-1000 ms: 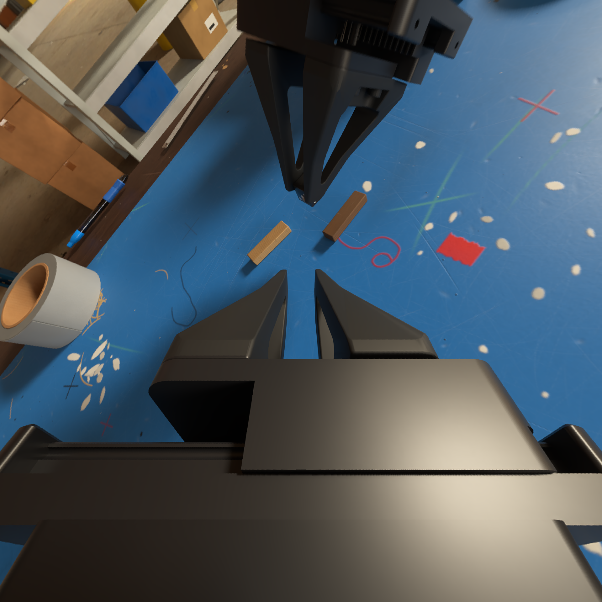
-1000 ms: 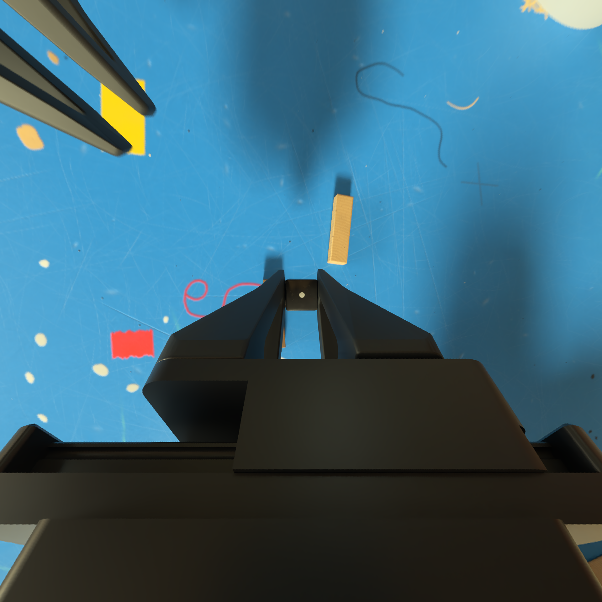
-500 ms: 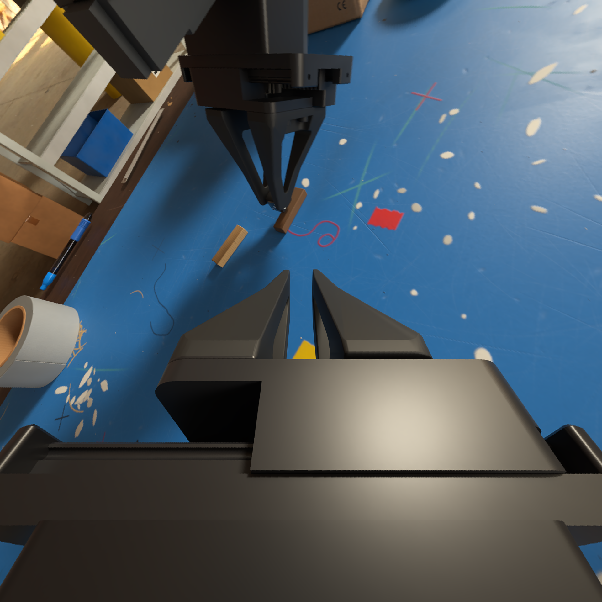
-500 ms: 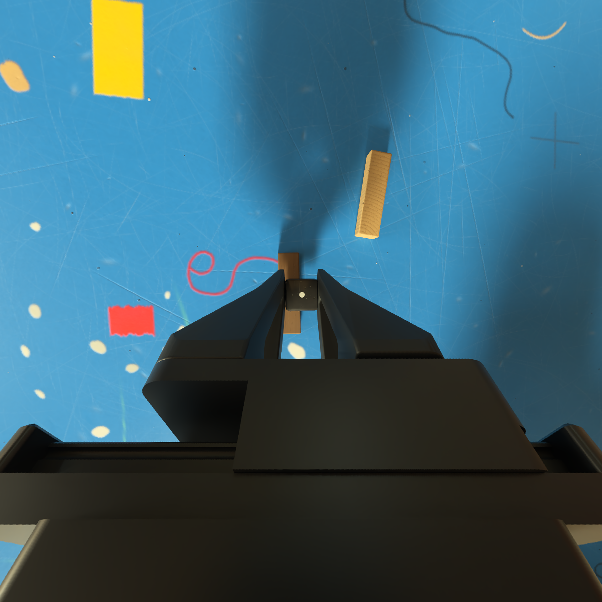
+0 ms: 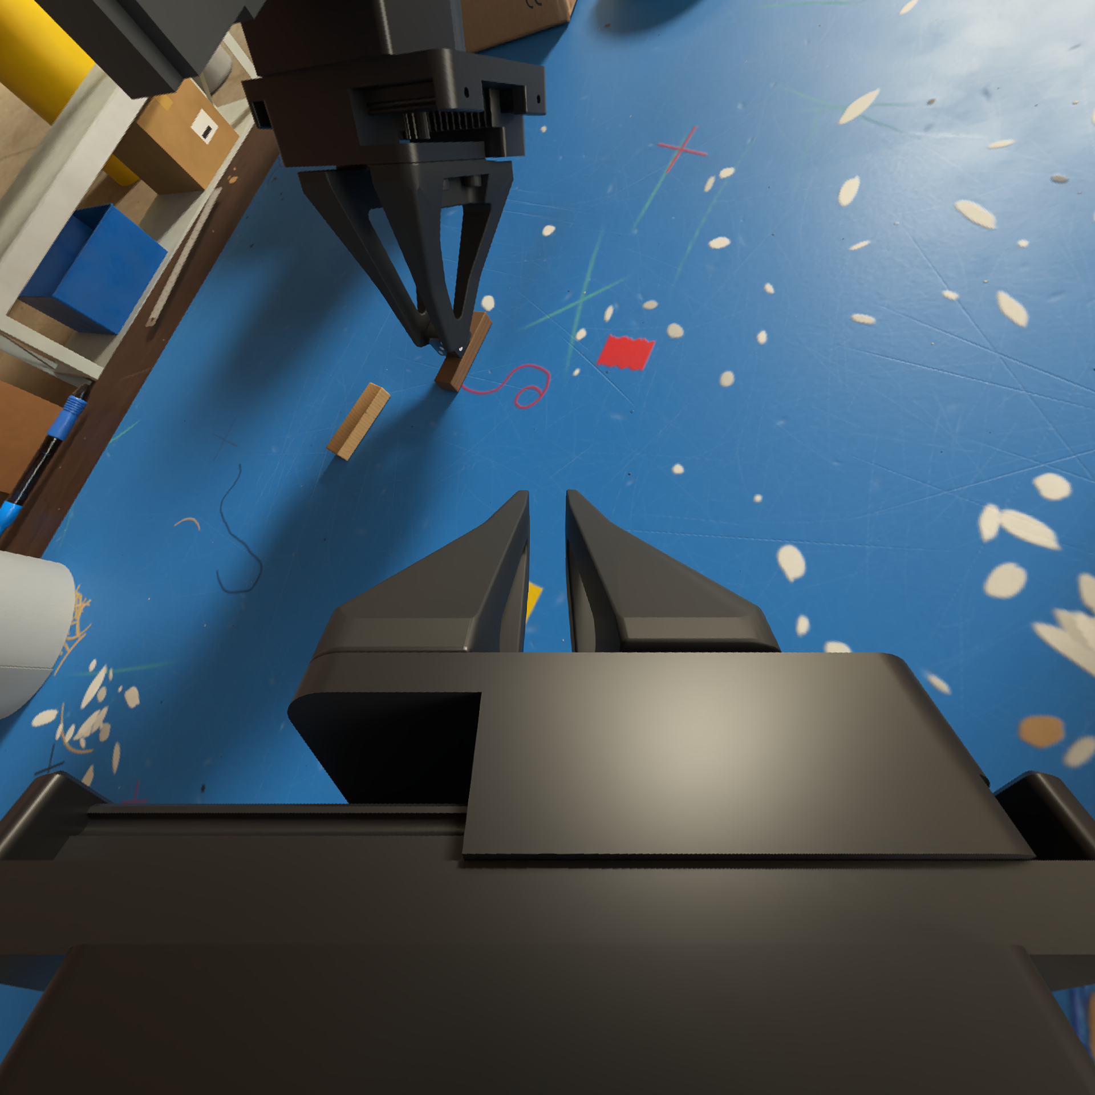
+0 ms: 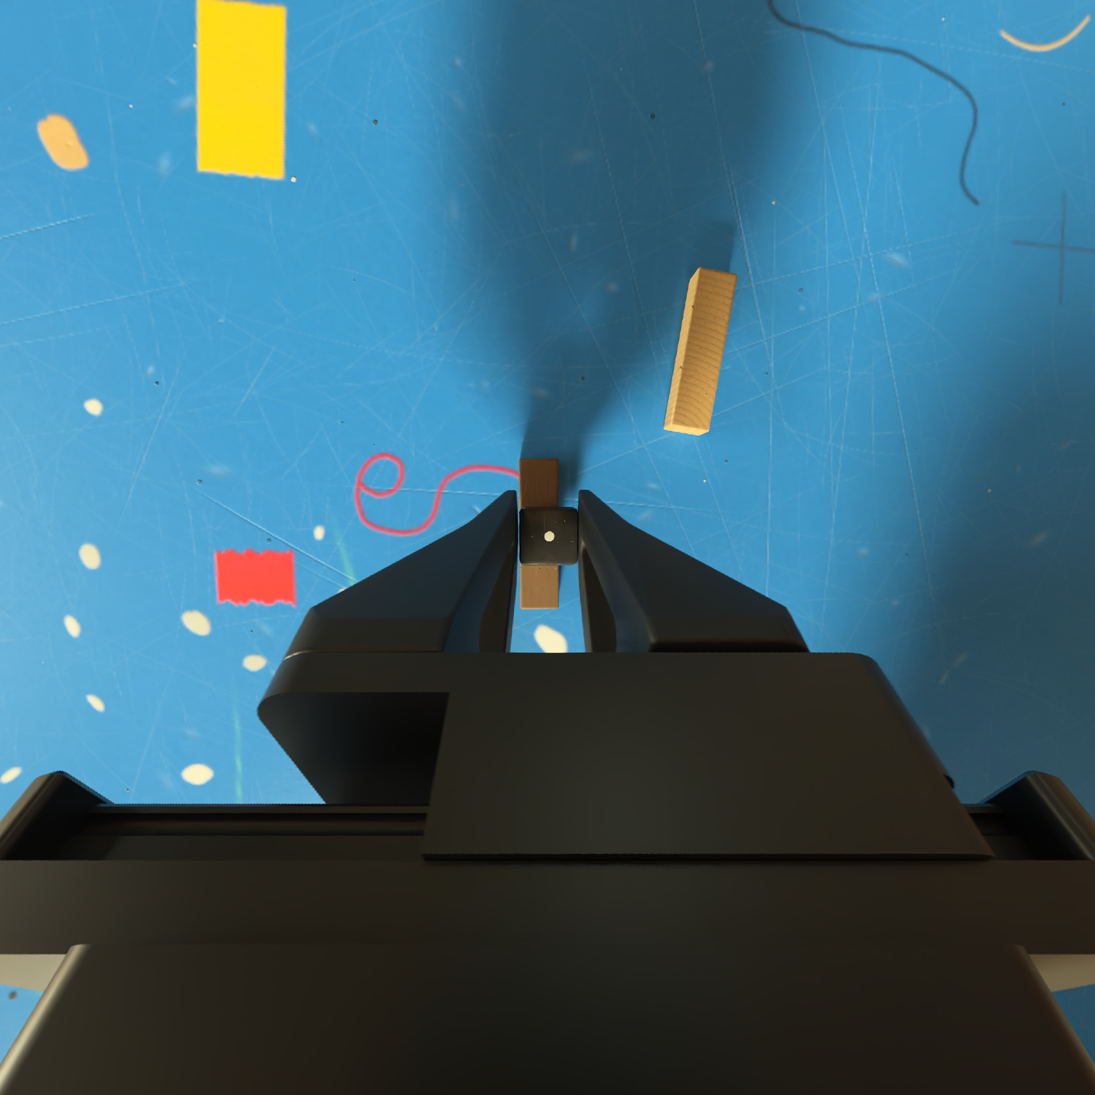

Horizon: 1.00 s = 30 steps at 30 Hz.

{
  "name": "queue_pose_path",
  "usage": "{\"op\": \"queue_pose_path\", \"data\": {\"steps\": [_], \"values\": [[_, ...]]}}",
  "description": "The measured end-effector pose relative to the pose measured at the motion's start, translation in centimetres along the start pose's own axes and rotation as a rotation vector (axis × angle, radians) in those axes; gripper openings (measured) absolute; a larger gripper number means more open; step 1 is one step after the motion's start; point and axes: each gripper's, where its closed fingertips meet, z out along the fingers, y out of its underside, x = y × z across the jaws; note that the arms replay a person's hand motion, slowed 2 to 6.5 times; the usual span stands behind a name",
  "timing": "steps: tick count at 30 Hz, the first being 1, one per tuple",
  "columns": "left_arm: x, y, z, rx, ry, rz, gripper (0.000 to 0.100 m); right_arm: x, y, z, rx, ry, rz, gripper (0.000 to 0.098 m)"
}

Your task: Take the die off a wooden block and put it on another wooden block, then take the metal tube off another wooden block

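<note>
My right gripper (image 6: 548, 496) is shut on a small black die (image 6: 548, 536) with one white pip facing the camera. The die is right over the middle of a dark brown wooden block (image 6: 539, 480) lying on the blue table; I cannot tell whether it touches the block. A lighter wooden block (image 6: 699, 352) lies apart to the right with nothing on it. In the left wrist view the right gripper (image 5: 444, 346) points down at the dark block (image 5: 471, 343), with the light block (image 5: 358, 420) beside it. My left gripper (image 5: 547, 495) is slightly open and empty, well short of both blocks. No metal tube is in view.
A white tape roll (image 5: 23, 634) and a blue pen (image 5: 41, 450) sit at the table's left edge, with shelves of cardboard boxes (image 5: 172, 142) beyond. Flat marks on the table include a red patch (image 6: 255, 578) and a yellow patch (image 6: 240, 89).
My right gripper has come down with the die, from above the table to right over the dark block. My left gripper stayed slightly open and has drawn back from the blocks.
</note>
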Motion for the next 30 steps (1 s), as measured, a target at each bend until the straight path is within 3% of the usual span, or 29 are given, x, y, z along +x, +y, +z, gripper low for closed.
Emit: {"op": "queue_pose_path", "data": {"steps": [6,21,30], "values": [[0.4,0.0,0.0,0.004,0.021,0.013,0.01,-0.2,0.1,0.0,-0.006,-0.01,-0.005,0.0366],[0.9,0.2,0.0,0.008,0.039,0.027,0.008,-0.2,-0.6,-1.2,0.036,-0.008,-0.014,0.0365],[0.9,0.2,0.0,0.011,0.039,0.032,0.008,-1.6,-1.3,-2.2,0.094,-0.077,-0.066,0.0399]]}}
